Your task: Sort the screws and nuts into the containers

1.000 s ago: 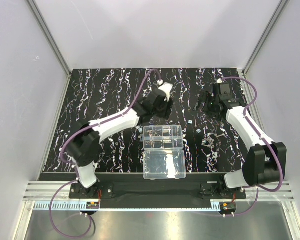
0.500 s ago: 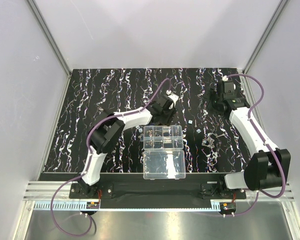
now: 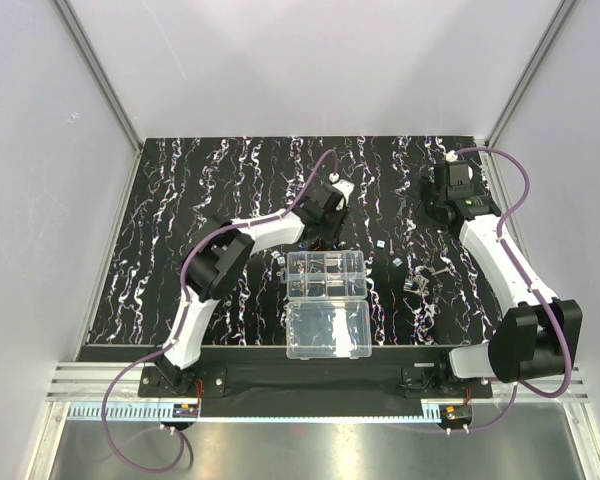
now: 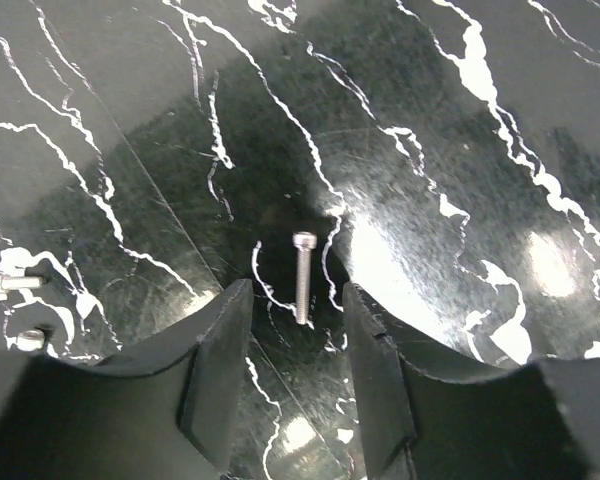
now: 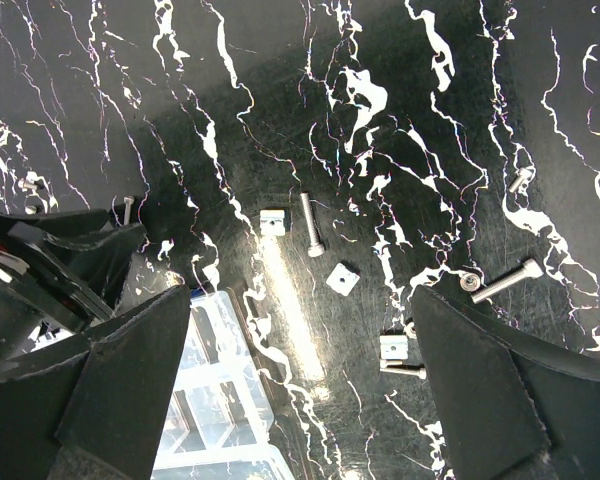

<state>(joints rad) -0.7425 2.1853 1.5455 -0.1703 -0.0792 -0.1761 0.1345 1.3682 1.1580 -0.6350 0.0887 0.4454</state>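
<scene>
The left gripper [image 4: 296, 298] is hovering low over the table [image 3: 180, 200], its jaws standing apart with nothing clamped. A single screw [image 4: 303, 277] is lying flat on the dark mat between the two fingers [image 4: 215, 360], its head pointing away from the wrist camera and its shank running along the gap; neither finger is touching it. In the top view this spot is sitting just beyond the far edge of the organizer box [image 3: 290, 275], whose clear lid [image 3: 328, 330] is lying open on the near side.

The right gripper [image 5: 300, 300] is hanging spread wide and empty over the far right of the mat, looking down on more loose screws and nuts [image 5: 310, 222] scattered right of the box.

The screw is looking light, rigid and smooth, so it is likely to roll or skid on the glossy mat if nudged from one side only. The shank's middle seems the best place to pinch, both fingers meeting it squarely and low against the mat.
</scene>
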